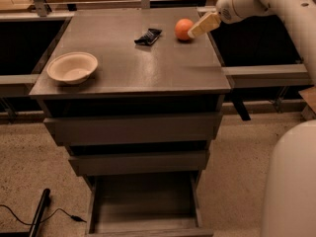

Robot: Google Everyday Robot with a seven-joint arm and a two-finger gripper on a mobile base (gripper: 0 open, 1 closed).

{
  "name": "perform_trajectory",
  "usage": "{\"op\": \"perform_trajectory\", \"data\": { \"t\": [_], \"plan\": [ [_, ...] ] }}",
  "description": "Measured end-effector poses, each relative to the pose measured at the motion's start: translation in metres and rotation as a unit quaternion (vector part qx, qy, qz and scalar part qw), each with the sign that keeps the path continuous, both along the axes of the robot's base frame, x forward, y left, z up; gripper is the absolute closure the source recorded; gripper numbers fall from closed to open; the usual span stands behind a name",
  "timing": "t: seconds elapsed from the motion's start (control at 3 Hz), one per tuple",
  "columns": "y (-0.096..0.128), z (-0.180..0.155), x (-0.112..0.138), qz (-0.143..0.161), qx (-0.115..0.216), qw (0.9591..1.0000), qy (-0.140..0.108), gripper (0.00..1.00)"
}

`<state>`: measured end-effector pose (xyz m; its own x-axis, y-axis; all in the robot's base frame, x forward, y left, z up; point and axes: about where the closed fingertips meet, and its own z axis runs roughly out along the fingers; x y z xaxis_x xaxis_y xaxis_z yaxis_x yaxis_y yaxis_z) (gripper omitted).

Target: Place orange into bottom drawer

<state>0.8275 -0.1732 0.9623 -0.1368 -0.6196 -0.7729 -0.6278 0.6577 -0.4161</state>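
Note:
The orange (182,28) sits on the grey cabinet top (148,63) near its far right corner. The gripper (201,26) reaches in from the upper right on a white arm, its cream fingertips right beside the orange's right side. The bottom drawer (144,206) is pulled out below the two upper drawers, and its shallow tray holds nothing.
A beige bowl (72,67) stands at the left of the cabinet top. A black snack wrapper (148,36) lies left of the orange. A black cable and a black bar (38,215) lie on the floor at lower left. The robot's white body (291,181) fills the lower right.

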Motion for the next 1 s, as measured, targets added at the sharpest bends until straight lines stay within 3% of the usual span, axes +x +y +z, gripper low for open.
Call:
{"op": "perform_trajectory", "data": {
  "t": [0.33, 1.0],
  "plan": [
    [0.014, -0.015, 0.016, -0.006, 0.056, 0.9984, 0.008, 0.0],
    [0.036, -0.051, 0.052, -0.014, 0.099, 0.9949, 0.009, 0.0]
  ]
}}
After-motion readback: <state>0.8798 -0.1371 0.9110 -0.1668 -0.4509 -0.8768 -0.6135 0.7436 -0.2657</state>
